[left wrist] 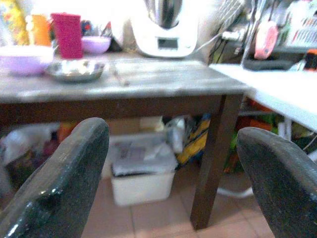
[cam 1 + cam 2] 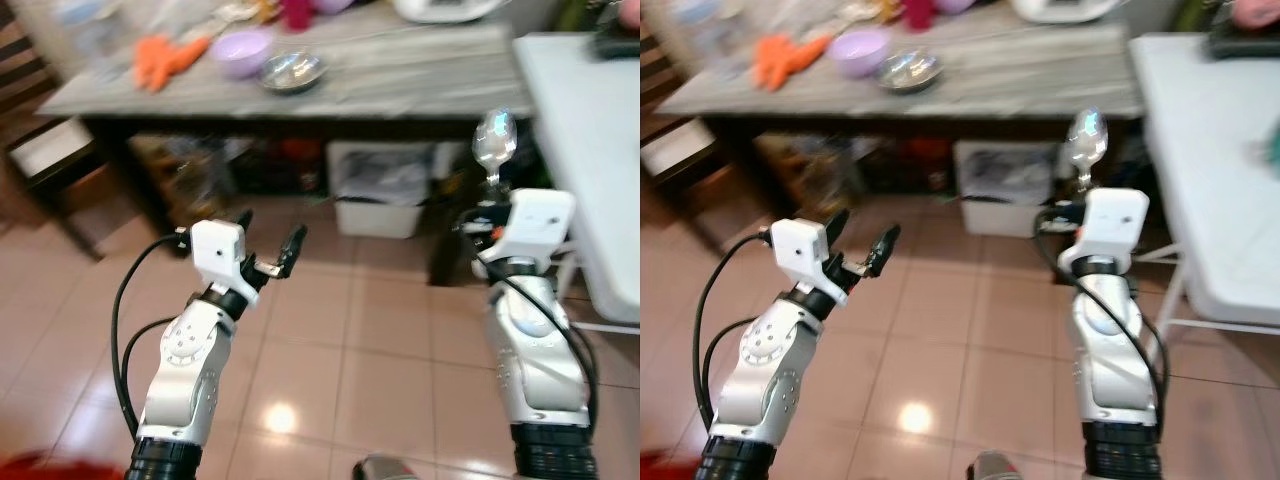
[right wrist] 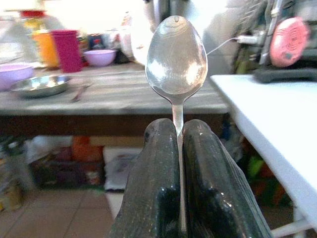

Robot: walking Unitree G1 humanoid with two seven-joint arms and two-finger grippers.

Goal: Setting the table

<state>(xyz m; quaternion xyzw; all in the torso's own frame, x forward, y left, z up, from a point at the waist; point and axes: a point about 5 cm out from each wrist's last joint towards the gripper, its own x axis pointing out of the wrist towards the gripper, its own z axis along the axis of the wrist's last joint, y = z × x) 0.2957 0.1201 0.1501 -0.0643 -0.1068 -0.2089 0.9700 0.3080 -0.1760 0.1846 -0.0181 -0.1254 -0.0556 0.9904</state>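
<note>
I've got the right gripper (image 3: 177, 148) w/ jaws pinching a spoon (image 3: 176, 59) by the handle, bowl upright above the jaws. Left gripper (image 2: 270, 245) jaws spread, nothing btwn them. Wooden table (image 1: 148, 82) ahead of both jaws, carrying a metal bowl (image 1: 75, 69) & lilac bowl (image 2: 242, 50). White table (image 3: 267, 109) to the right.

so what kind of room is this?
Likely a home kitchen or dining area: a wooden table holding a steel bowl and purple bowl, a white countertop appliance behind, tiled floor. The right gripper holds a spoon.
</note>
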